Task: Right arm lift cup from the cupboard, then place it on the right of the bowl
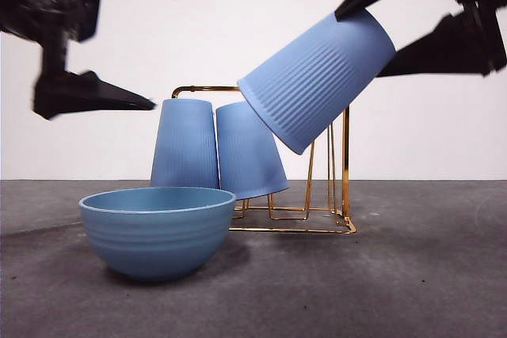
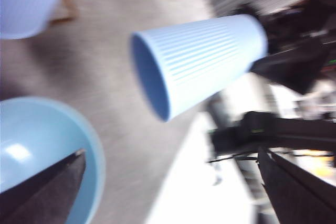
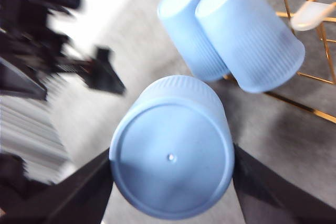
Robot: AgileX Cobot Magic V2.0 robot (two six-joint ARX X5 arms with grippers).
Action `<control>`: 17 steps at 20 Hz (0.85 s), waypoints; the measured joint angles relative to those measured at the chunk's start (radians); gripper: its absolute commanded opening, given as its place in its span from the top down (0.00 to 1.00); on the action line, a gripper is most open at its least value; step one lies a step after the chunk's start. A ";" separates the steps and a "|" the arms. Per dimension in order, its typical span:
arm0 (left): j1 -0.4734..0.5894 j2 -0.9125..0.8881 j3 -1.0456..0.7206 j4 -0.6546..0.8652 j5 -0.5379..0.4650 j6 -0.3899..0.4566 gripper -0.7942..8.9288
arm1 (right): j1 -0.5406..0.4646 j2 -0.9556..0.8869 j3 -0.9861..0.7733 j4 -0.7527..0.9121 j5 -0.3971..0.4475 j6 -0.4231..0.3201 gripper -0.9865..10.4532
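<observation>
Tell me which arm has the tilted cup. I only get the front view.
Observer: The right pincer. Its wrist view shows a jaw pressed to each side of the blue ribbed cup, near its base.
Operator: Report the other arm's state.
Observer: The left pincer is open and holds nothing. Its wrist view shows the light-blue bowl beside one jaw.

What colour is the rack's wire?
Gold; the rack shows best in the front view, behind the cups.
</observation>
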 measured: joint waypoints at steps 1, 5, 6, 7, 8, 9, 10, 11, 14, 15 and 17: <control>0.000 0.035 0.000 0.063 0.040 -0.046 0.38 | -0.018 0.000 -0.039 0.079 -0.029 0.042 0.69; -0.001 0.144 0.000 0.309 0.126 -0.247 0.38 | -0.033 0.012 -0.128 0.240 -0.045 0.149 0.69; -0.003 0.164 0.000 0.354 0.135 -0.294 0.38 | -0.033 0.026 -0.140 0.258 -0.047 0.165 0.69; -0.007 0.180 0.000 0.386 0.152 -0.334 0.38 | -0.032 0.046 -0.143 0.271 -0.052 0.176 0.69; -0.014 0.195 0.000 0.405 0.166 -0.364 0.38 | -0.028 0.072 -0.143 0.307 -0.058 0.192 0.69; -0.021 0.204 0.000 0.408 0.179 -0.386 0.38 | -0.024 0.092 -0.143 0.350 -0.063 0.210 0.69; -0.029 0.210 0.000 0.409 0.190 -0.402 0.38 | -0.014 0.114 -0.143 0.409 -0.067 0.233 0.69; -0.037 0.214 0.000 0.410 0.204 -0.410 0.38 | -0.003 0.138 -0.143 0.464 -0.066 0.256 0.69; -0.059 0.217 0.000 0.418 0.206 -0.428 0.38 | 0.045 0.215 -0.143 0.565 -0.066 0.307 0.69; -0.066 0.217 0.000 0.421 0.205 -0.430 0.38 | 0.060 0.240 -0.143 0.581 -0.066 0.317 0.69; -0.081 0.225 0.000 0.432 0.201 -0.436 0.42 | 0.086 0.286 -0.143 0.626 -0.066 0.339 0.69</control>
